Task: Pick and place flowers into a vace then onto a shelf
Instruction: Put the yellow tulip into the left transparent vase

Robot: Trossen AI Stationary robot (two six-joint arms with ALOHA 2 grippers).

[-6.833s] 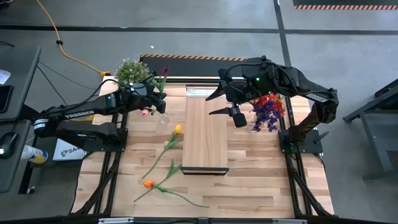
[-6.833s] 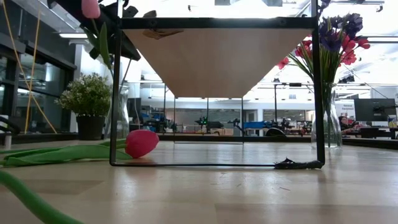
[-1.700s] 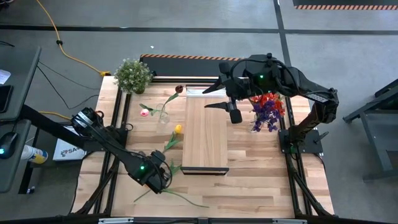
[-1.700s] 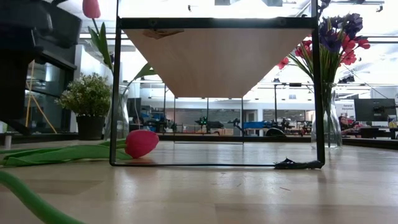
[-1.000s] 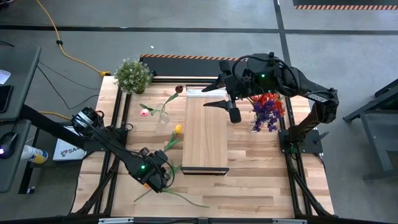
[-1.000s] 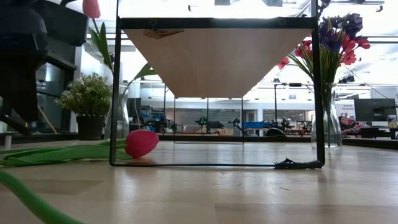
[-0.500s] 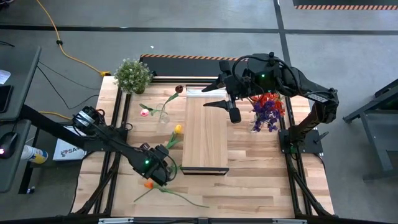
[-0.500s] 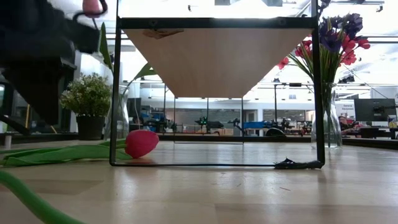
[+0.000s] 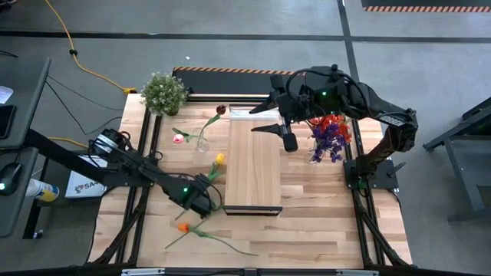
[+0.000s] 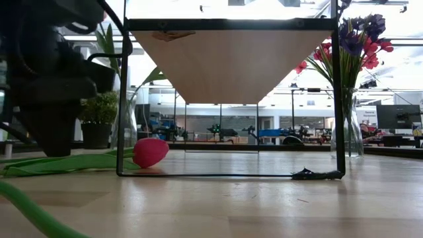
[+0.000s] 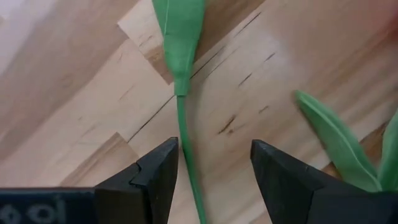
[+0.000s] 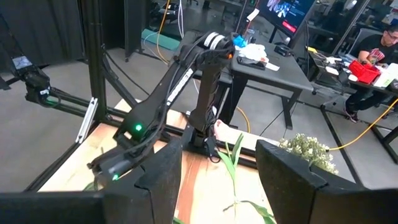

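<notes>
A yellow-headed flower lies on the table left of the shelf, its green stem running toward the near left. My left gripper points down over that stem, open. Its fingers stand on either side of the stem without touching it. An orange-headed flower lies nearer the front edge. A clear vase holds a pink flower and a maroon flower. My right gripper hangs open, high over the shelf's far end.
A second vase with red and purple flowers stands right of the shelf. A bushy potted plant sits at the far left corner. In the low view the left arm blocks the left side, beside the shelf's black frame.
My left gripper has gone from over the orange flower toward the table's far edge and a little right, sinking over the yellow flower's stem. The orange flower's head now shows uncovered. No flower has moved.
</notes>
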